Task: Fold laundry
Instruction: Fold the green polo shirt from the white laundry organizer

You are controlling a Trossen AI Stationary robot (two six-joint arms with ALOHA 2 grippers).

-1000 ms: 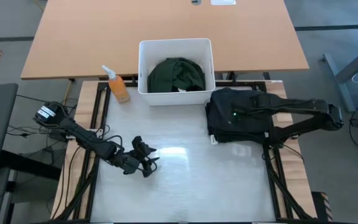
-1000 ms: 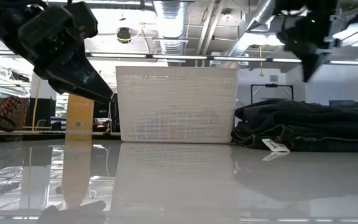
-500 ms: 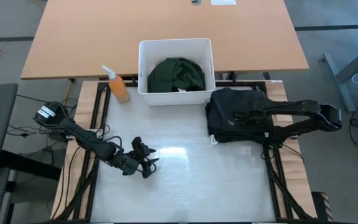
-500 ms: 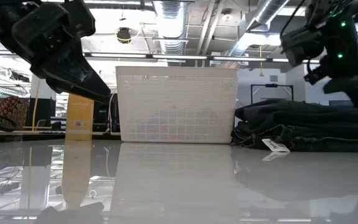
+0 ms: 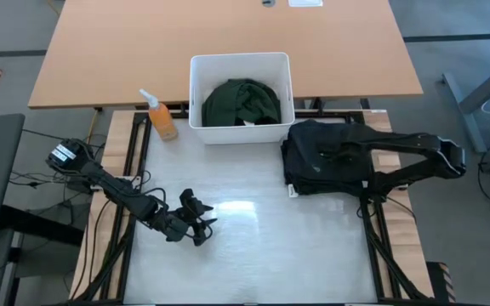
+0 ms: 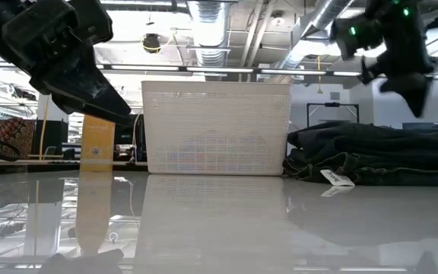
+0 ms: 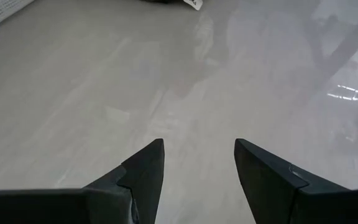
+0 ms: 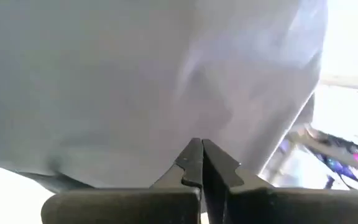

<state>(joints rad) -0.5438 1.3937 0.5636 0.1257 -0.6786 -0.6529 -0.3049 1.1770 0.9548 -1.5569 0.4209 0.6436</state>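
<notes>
Left pincer (image 5: 201, 219): nearest, low over the bare worktop (image 5: 253, 246), well clear of the bin, fingers spread, holding nothing.
Right pincer (image 5: 320, 155): beside the bin, above the black pile (image 5: 326, 170), fingers pressed together, empty.
Green shirt (image 5: 242, 102): inside the bin (image 5: 196, 93).
Doing it well: probably take one garment from the bin and spread it flat before folding.

Count on inspection, placed relative to the white bin (image 5: 196, 93):

- Bins: one.
- Garments: one dark green garment (image 5: 242, 102) inside the bin; one pile of black garments (image 5: 326, 161) on the table just right of the bin, number of pieces in it indeterminate.
- Spray bottles: one, orange (image 5: 162, 119), just left of the bin.
</notes>
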